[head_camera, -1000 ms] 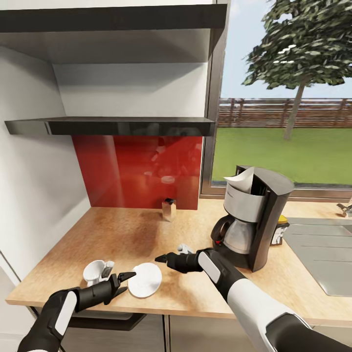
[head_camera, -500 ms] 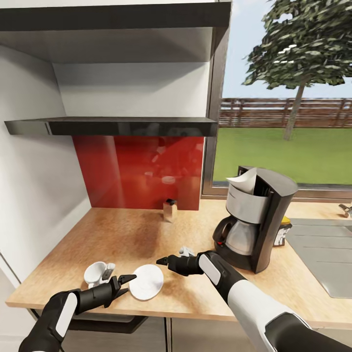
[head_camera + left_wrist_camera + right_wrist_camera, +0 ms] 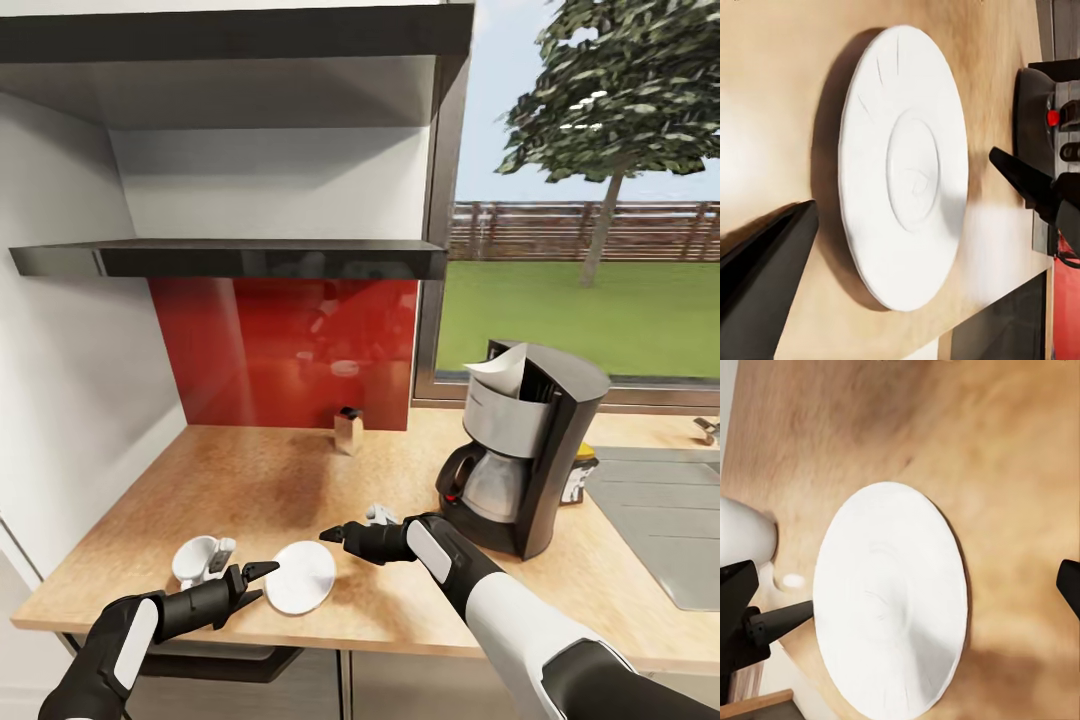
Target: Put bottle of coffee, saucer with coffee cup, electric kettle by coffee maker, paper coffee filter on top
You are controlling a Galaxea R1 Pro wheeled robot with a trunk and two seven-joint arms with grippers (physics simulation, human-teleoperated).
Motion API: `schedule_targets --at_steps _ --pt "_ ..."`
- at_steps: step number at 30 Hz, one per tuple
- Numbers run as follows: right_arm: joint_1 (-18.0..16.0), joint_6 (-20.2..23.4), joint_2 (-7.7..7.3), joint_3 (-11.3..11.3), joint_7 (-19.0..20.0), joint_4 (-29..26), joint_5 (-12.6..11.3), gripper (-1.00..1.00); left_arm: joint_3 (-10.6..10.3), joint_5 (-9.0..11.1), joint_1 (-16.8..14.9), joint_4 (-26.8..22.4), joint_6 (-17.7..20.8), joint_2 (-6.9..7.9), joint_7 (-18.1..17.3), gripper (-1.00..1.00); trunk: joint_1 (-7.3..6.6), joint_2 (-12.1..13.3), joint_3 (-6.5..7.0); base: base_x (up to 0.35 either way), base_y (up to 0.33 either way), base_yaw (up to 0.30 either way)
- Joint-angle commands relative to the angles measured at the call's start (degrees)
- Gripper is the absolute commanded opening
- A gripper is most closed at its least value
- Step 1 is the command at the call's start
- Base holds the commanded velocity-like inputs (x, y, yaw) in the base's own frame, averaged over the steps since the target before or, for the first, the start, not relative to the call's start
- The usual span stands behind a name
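On the wood-grain counter point(image 3: 250, 480), a round white saucer point(image 3: 301, 577) lies flat between the open left gripper point(image 3: 258, 582) and open right gripper point(image 3: 333, 534).

This is a home kitchen. It has a long wooden countertop point(image 3: 270, 480), a shiny red wall panel point(image 3: 280, 350) and a grey metal sink point(image 3: 660, 520). A black and silver coffee maker point(image 3: 525, 455) stands by the window.

Head camera: looked forward and down over the bench point(image 3: 250, 480) from above its front edge. Both wrist cameras: close over the bench near that edge; all three views shared the saucer point(image 3: 300, 577) point(image 3: 904, 180) point(image 3: 891, 600).
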Motion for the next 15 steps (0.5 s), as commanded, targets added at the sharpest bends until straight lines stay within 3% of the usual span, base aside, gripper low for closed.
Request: schedule_targets --at_steps 1,15 --pt "-0.09 0.09 0.0 0.07 0.2 0.04 0.19 1.0 0.12 -0.81 -0.05 0.01 -0.1 -0.01 -0.3 1.0 0.05 -0.13 -0.14 0.037 0.063 0.0" --pt "-0.06 0.17 0.0 0.07 0.28 0.02 0.19 1.0 0.12 -0.71 -0.05 0.03 -0.1 -0.06 -0.3 1.0 0.05 -0.13 -0.14 0.029 0.048 0.0"
